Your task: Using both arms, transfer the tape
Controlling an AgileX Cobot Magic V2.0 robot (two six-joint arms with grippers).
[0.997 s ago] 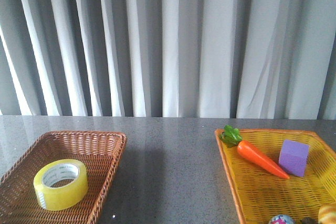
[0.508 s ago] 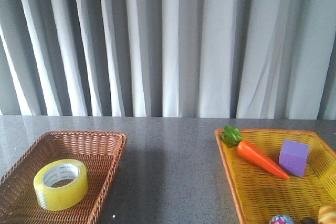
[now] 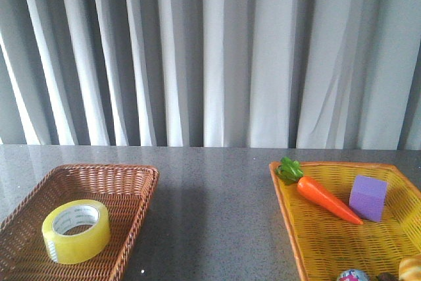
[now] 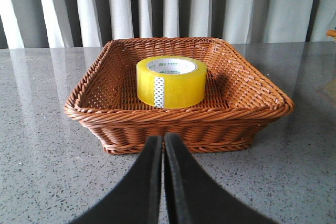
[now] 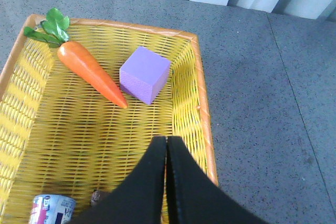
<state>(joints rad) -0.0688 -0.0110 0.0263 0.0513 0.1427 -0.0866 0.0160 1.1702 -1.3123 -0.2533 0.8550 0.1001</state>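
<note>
Your tape (image 4: 171,81) lies flat in the brown wicker basket (image 4: 105,129) on the desk (image 4: 42,171), well ahead of your left claw (image 4: 163,141), which is closed and empty. Your right claw (image 5: 166,142), also pinched closed on nothing, hangs over the yellow basket (image 5: 202,108) holding a carrot (image 5: 90,72) and purple cube (image 5: 144,74).

Grey pleated curtains (image 3: 217,57) — speckled grey tabletop (image 3: 217,215)

A roll of translucent yellow tape (image 3: 75,230) lies flat, white core up. It rests inside a brown wicker basket (image 3: 135,182).
</note>
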